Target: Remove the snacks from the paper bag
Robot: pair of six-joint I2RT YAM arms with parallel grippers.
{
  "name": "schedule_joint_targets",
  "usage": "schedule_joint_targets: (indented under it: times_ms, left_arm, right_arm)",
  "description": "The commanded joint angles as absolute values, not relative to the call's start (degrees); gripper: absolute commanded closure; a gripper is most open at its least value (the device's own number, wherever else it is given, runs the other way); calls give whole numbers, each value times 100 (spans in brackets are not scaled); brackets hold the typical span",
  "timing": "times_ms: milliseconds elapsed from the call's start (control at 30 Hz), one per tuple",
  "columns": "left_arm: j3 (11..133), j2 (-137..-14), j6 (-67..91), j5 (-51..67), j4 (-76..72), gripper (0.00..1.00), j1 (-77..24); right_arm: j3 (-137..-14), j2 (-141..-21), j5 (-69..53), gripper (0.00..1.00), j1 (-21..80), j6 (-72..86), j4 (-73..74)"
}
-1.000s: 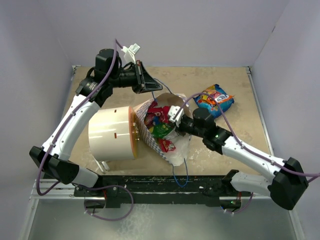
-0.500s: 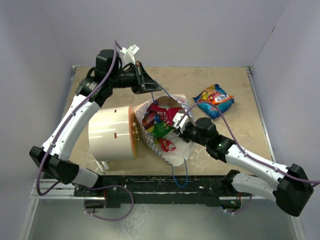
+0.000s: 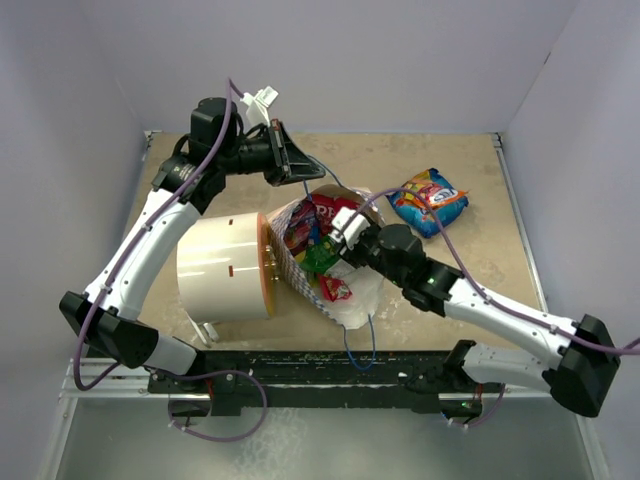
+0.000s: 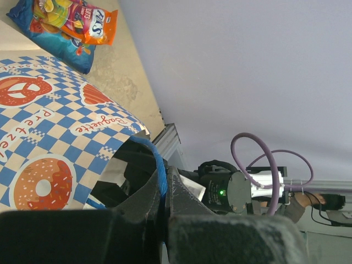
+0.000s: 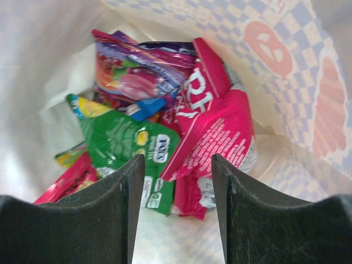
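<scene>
Right gripper (image 5: 177, 165) half open, empty, over light, slick, crinkly pink packet (image 5: 217, 132) in bag (image 5: 291, 71), so pinch its edge; left gripper (image 4: 164, 184) clamps handle (image 4: 159, 162).

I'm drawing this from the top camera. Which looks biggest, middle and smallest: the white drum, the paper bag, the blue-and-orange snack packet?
1. White drum and paper bag: about alike. The right arm hides part of the bag, so I won't rank these two.
2. Blue-and-orange snack packet: clearly smallest.
</scene>
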State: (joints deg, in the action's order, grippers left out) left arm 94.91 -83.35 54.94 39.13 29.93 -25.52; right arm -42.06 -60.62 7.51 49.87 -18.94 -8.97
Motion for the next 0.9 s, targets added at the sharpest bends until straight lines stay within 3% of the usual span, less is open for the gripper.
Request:
schedule_joint_targets:
  times_ms: [0, 267, 400, 433, 533, 700, 767, 867]
  left_arm:
    - [9464, -8217, 5565, 4048, 2641, 100, -2517]
    - [9381, -8148, 5578, 4132, 2604, 100, -2514]
    - [9387, -8145, 5586, 4149, 2613, 100, -2515]
    - [9370, -8140, 5586, 4142, 2625, 100, -2515]
    - [9352, -8130, 5603, 4100, 2672, 100, -2514]
    - [9365, -8169, 5707, 4050, 2604, 100, -2514]
    - [9443, -8207, 5701, 3972, 2592, 100, -2514]
    - [9645, -8287, 5585, 3819, 2684, 100, -2514]
  right_arm:
    - [-4702, -6762, 1830, 44, 4992, -2149, -1470]
    - [-5142, -7913, 2608, 34, 4896, -2425, -1912]
    - [-5169, -8372, 2753, 36, 4796, -2312, -2112]
    - [-5190, -8435, 2642, 41, 4778, -2296, -2103]
    - [-5182, -8462, 2313, 66, 4772, -2237, -2157]
    - [-5168, -8237, 1885, 93, 4773, -2088, -1971]
    - [-5210, -8061, 1718, 100, 4772, -2100, -1746]
    - [-5208, -7797, 1532, 100, 4772, -2113, -1546]
